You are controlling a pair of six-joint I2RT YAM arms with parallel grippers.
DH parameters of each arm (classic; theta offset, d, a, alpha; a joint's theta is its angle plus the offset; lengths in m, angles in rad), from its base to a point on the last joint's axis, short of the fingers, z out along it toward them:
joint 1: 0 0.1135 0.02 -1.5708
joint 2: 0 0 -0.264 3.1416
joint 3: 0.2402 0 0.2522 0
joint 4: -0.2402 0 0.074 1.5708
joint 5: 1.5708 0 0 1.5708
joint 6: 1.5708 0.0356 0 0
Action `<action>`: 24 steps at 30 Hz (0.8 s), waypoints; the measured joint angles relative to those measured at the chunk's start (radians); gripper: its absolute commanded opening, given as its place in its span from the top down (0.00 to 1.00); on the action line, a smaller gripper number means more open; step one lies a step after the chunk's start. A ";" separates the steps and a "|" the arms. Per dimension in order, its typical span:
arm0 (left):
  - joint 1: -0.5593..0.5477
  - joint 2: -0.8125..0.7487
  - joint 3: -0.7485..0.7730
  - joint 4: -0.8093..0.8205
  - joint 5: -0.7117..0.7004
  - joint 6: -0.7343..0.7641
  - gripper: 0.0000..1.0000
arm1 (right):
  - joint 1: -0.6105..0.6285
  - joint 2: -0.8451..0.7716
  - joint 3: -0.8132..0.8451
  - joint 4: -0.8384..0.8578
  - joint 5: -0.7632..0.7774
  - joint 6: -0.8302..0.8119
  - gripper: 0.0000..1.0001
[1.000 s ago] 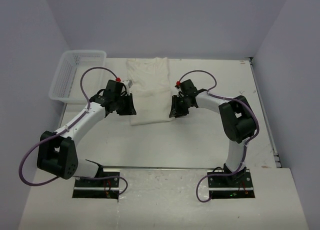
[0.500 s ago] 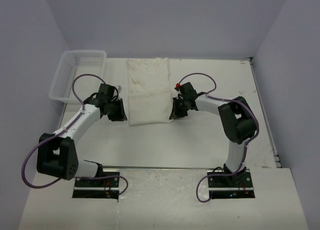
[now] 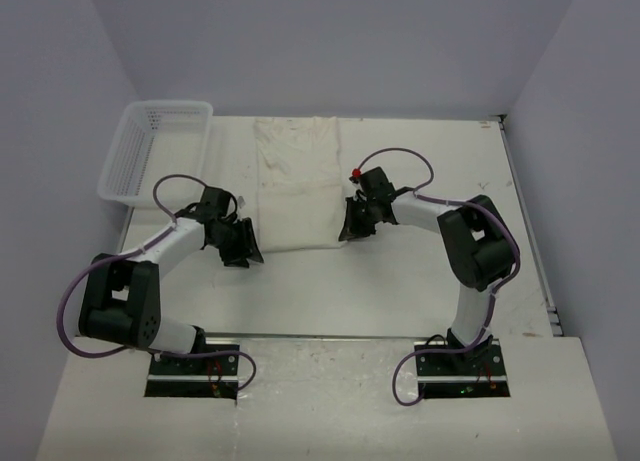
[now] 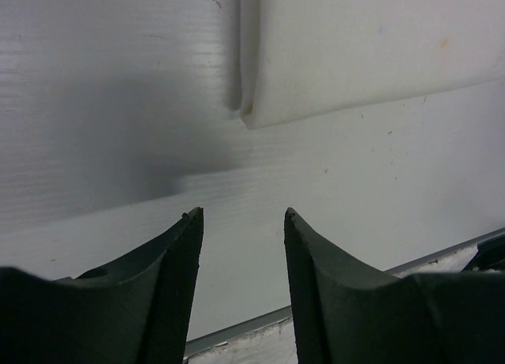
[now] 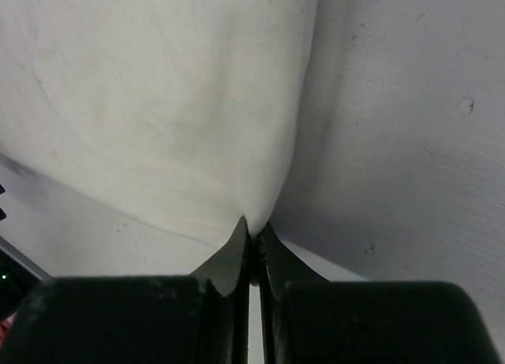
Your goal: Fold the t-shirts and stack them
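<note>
A white t-shirt (image 3: 297, 181) lies folded lengthwise in a long strip on the table, reaching from the back edge toward the middle. My right gripper (image 3: 346, 230) is shut on the shirt's near right corner; in the right wrist view the cloth (image 5: 181, 103) is pinched at the closed fingertips (image 5: 251, 228). My left gripper (image 3: 246, 255) is open and empty, just off the shirt's near left corner. That corner (image 4: 347, 48) shows beyond the open fingers (image 4: 189, 222) in the left wrist view.
A white plastic basket (image 3: 155, 149) stands at the back left of the table. The table's front edge (image 3: 330, 335) runs just before the arm bases. Grey walls close in the back and both sides.
My left gripper has opened and come down toward the near side, beside the shirt's near left corner. The right gripper has stayed at the near right corner.
</note>
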 measured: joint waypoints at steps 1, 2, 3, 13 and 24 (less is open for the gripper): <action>0.004 0.000 0.000 0.005 0.000 0.000 0.52 | 0.000 -0.002 -0.002 0.001 0.000 0.000 1.00; 0.008 0.000 0.001 0.009 0.001 0.000 0.52 | 0.001 -0.003 -0.004 0.002 0.000 0.000 1.00; 0.013 0.002 0.003 0.013 0.001 -0.001 0.52 | 0.002 -0.003 -0.006 0.003 0.000 0.000 1.00; 0.030 0.136 0.058 0.083 0.014 -0.008 0.53 | 0.005 -0.009 -0.011 0.003 0.000 -0.001 1.00; 0.045 0.200 0.100 0.119 0.037 -0.010 0.55 | 0.005 -0.009 -0.011 0.002 0.000 -0.001 1.00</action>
